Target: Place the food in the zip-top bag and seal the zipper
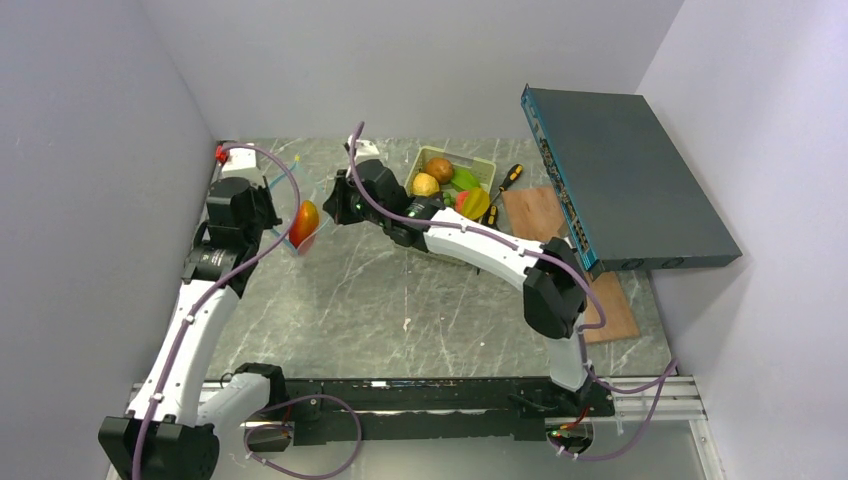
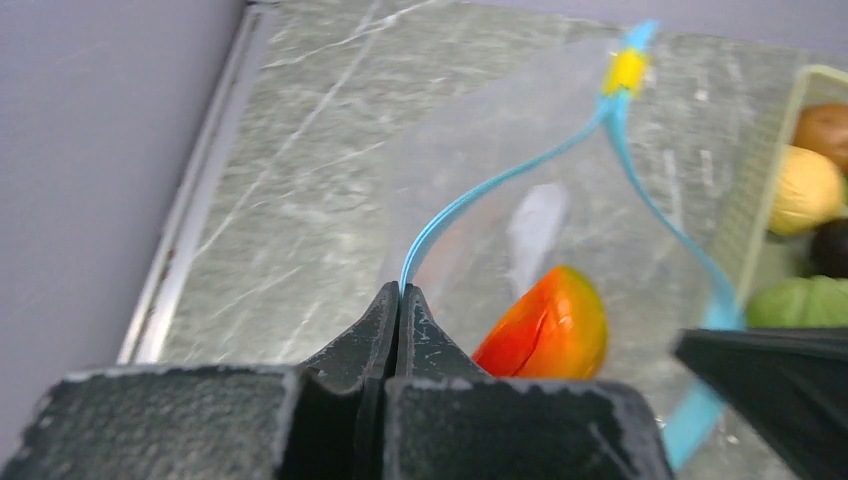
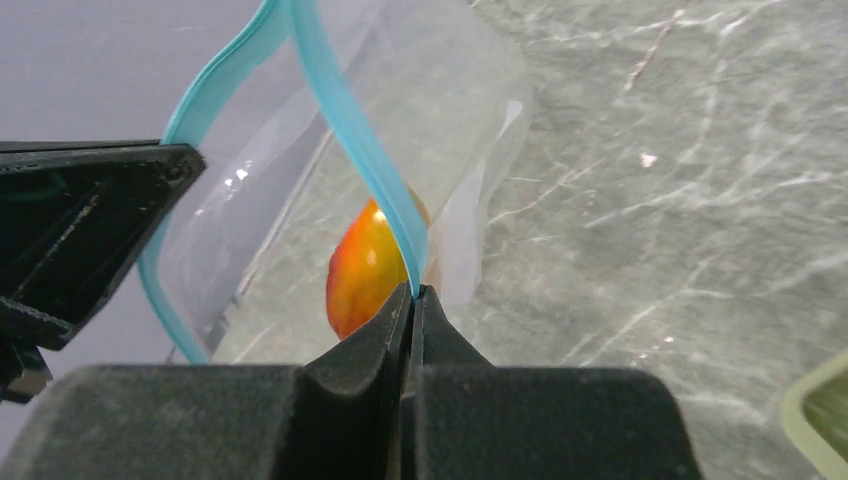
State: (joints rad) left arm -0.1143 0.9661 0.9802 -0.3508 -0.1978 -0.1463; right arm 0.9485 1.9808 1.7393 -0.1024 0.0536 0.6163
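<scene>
The clear zip-top bag (image 2: 470, 170) hangs between my two grippers with its mouth spread open. My left gripper (image 2: 399, 292) is shut on one side of the light blue zipper (image 2: 520, 168). My right gripper (image 3: 413, 292) is shut on the opposite side of the zipper (image 3: 345, 120). A red-orange fruit (image 2: 545, 325) lies inside the bag (image 1: 305, 225). A yellow slider (image 2: 627, 70) sits at the zipper's far end. More food (image 1: 438, 168) in brown, yellow, green and red lies in the pale green basket (image 1: 482, 161) behind the right arm.
Two screwdrivers (image 1: 510, 178) lie beside the basket. A wooden board (image 1: 540, 212) lies to the right, under a tilted dark flat box (image 1: 630, 180). Grey walls stand close on the left and at the back. The basket's corner (image 3: 820, 410) shows low in the right wrist view.
</scene>
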